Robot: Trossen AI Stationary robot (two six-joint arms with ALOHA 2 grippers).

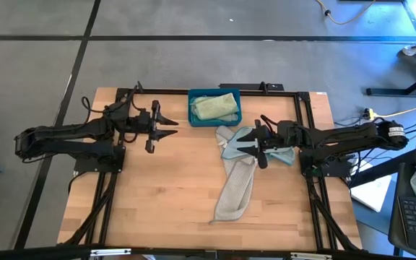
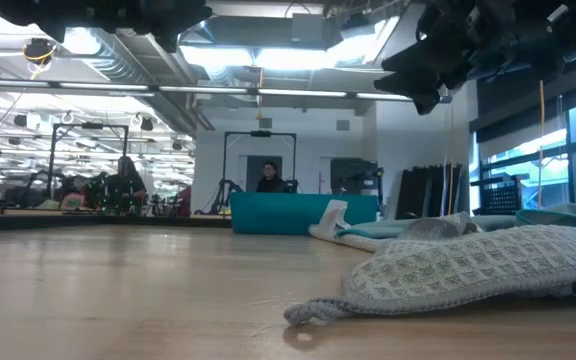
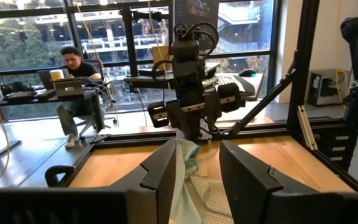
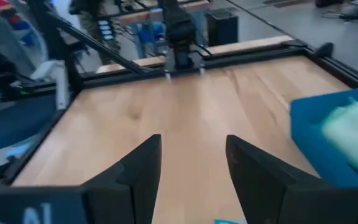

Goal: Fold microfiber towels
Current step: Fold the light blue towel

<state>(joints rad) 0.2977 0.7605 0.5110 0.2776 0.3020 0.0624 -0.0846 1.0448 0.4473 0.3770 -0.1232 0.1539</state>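
A long pale grey-beige microfiber towel (image 1: 237, 189) lies rumpled on the wooden table, with its far end under a crumpled pale blue towel (image 1: 231, 141). A pale green towel (image 1: 215, 107) lies inside the teal-blue bin (image 1: 193, 115) at the table's far edge. My right gripper (image 1: 241, 143) hangs open above the pale blue towel, pointing toward the table's left, with nothing between its fingers (image 4: 143, 163). My left gripper (image 1: 172, 128) hangs open above bare wood left of the bin, pointing toward the towels (image 3: 185, 180).
A black frame (image 1: 295, 92) runs along the table's far and side edges. Bare wood (image 1: 157, 195) stretches across the table's left and near parts. People sit at desks in the room beyond (image 3: 73, 68).
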